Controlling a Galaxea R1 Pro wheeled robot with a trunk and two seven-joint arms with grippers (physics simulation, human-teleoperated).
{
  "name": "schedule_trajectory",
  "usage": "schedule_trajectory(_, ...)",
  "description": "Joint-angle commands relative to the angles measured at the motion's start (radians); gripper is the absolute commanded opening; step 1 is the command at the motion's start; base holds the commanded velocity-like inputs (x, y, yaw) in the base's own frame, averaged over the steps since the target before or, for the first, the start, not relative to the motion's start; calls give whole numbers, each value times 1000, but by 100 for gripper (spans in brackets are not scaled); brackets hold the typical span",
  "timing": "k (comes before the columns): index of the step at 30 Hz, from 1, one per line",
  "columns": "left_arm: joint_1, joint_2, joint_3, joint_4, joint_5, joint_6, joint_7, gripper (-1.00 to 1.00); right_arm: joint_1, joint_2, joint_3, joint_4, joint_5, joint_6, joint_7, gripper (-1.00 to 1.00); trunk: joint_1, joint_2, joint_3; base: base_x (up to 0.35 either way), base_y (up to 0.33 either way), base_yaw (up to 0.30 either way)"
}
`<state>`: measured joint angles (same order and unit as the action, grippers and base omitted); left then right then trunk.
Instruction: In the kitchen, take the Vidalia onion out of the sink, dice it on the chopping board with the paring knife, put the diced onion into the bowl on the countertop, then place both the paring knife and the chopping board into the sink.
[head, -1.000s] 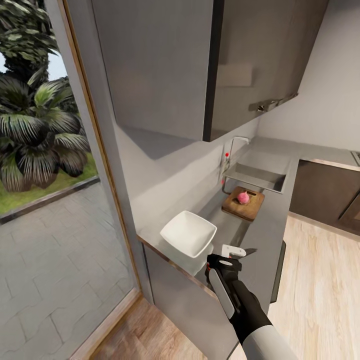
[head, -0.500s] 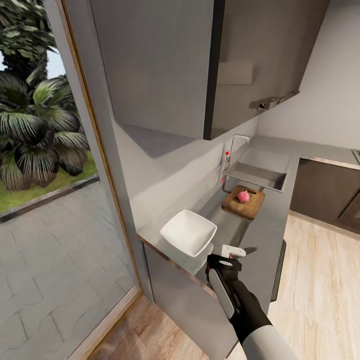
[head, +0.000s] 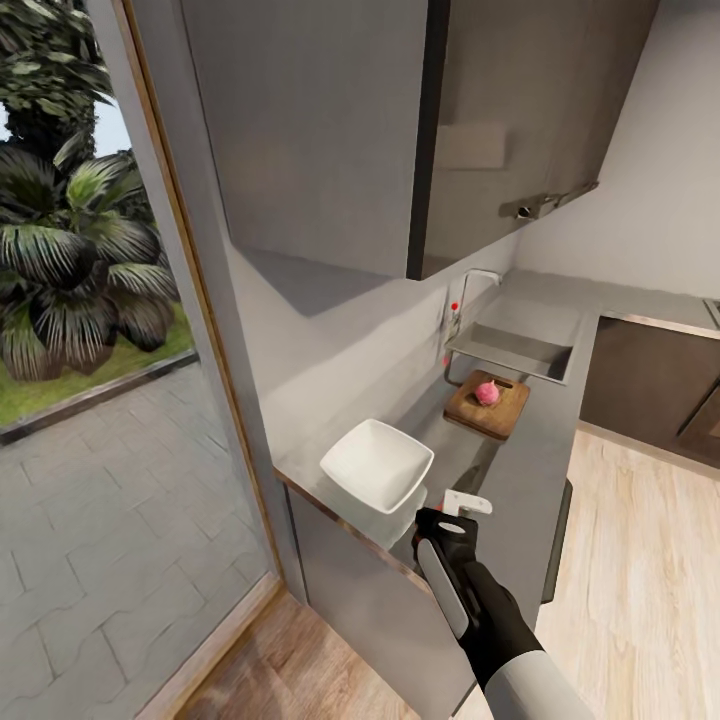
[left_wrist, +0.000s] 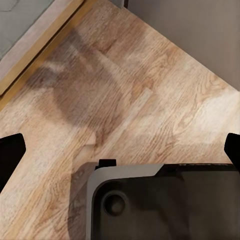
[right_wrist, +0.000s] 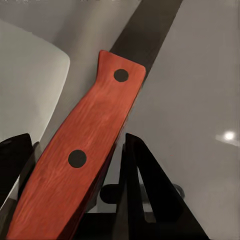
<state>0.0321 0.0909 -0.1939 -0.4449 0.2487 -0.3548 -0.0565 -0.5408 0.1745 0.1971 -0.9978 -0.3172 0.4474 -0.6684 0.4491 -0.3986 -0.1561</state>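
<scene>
The pinkish Vidalia onion rests on the brown chopping board, which lies on the grey countertop just in front of the sink. Nearer me, the white bowl stands at the counter's end. My right gripper hovers beside the bowl, shut on the paring knife. In the right wrist view the knife's reddish handle sits between the fingers of the gripper and its dark blade points away over the counter. My left gripper hangs open above wooden floor.
Wall cabinets hang low over the counter. A chrome faucet stands at the sink's back. A glass door onto a patio is at the left. Wooden floor runs along the counter's right side. The robot's dark base lies under the left gripper.
The dark blade tip that stuck out to the right of my right gripper no longer shows in the head view. The gripper itself has barely moved.
</scene>
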Motion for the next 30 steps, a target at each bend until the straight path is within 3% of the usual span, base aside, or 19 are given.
schedule_trajectory(1,0,1,-5,-1,11,-2,-2,100,-1,0,1,27,-5,11,-8,-100,1,-1,-2,0,0,0)
schedule_trajectory(14,0,1,-5,-1,11,-2,-2,100,-1,0,-1,27,-5,10,-10,-100,1,-1,-1,0,0,0)
schedule_trajectory(30,0,1,-5,-1,11,-2,-2,100,-1,0,-1,27,-25,8,-10,-100,1,-1,23,0,0,0)
